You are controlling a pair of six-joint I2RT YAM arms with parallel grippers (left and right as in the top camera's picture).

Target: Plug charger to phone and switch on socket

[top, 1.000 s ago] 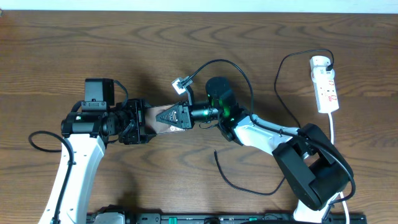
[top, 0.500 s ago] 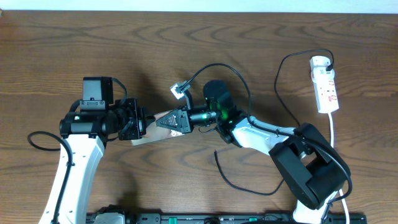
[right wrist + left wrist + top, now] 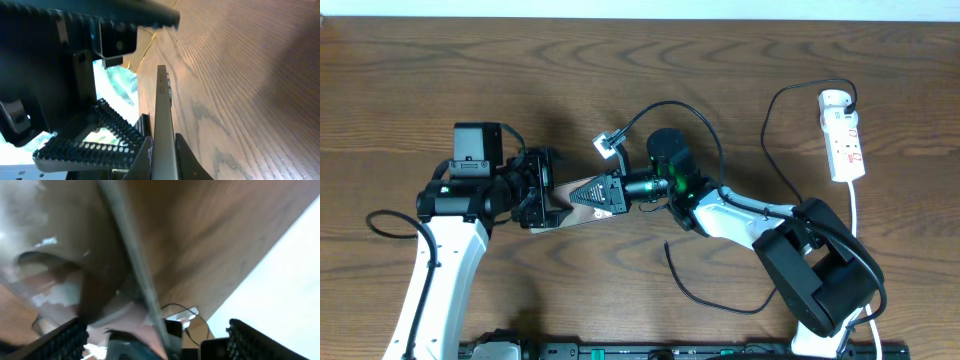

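Observation:
The phone (image 3: pixel 572 203) is held off the table between the two arms. In the right wrist view it shows edge-on (image 3: pixel 163 120), and my right gripper (image 3: pixel 163 159) is shut on it. It also shows in the overhead view (image 3: pixel 586 192). My left gripper (image 3: pixel 548 193) is at the phone's other end with its jaws wide apart (image 3: pixel 157 342). The phone's broad, shiny face fills much of the left wrist view. The charger cable runs from the socket (image 3: pixel 844 135) and ends in a loose plug tip (image 3: pixel 667 247) on the table.
The socket's white cord (image 3: pixel 857 215) runs down the right side beside the right arm's base (image 3: pixel 820 275). A small grey-white connector (image 3: pixel 611 143) on a thick black arm cable sits behind the grippers. A black cable loop (image 3: pixel 380 228) lies at the left.
The left gripper stayed at the phone's end and opened wider. The phone has tilted a little in the right gripper. The charger cable has not moved.

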